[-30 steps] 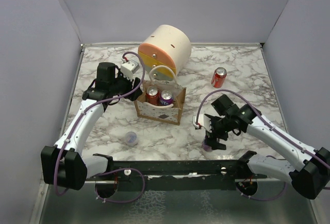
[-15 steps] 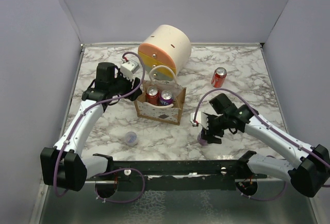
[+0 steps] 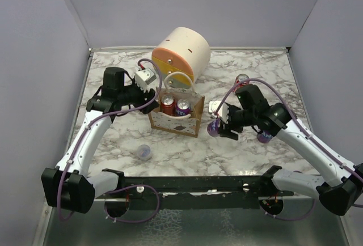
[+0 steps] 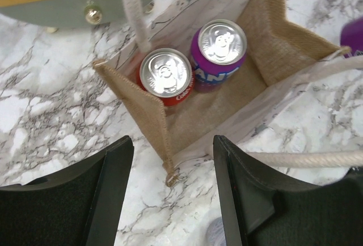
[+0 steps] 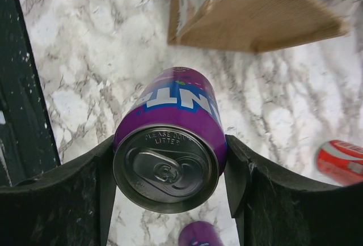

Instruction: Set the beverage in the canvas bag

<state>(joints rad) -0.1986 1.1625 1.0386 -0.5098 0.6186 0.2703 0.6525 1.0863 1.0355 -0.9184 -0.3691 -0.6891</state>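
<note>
The canvas bag stands open mid-table, tan with white loop handles. It holds a red can and a purple can, both upright. My right gripper is shut on another purple can, which it holds off the table just right of the bag. In the right wrist view that can fills the space between my fingers, with the bag's corner ahead. My left gripper is open at the bag's left side. In its wrist view its fingers straddle the bag's near corner without touching it.
A large cream cylinder with orange and yellow drawers stands behind the bag. A red can is partly hidden behind my right arm. One purple can sits under that arm, and a small clear plastic cup lies front-left of the bag.
My right gripper has lifted the purple can from the table's front and carried it up and left towards the bag. The left gripper has barely moved.
</note>
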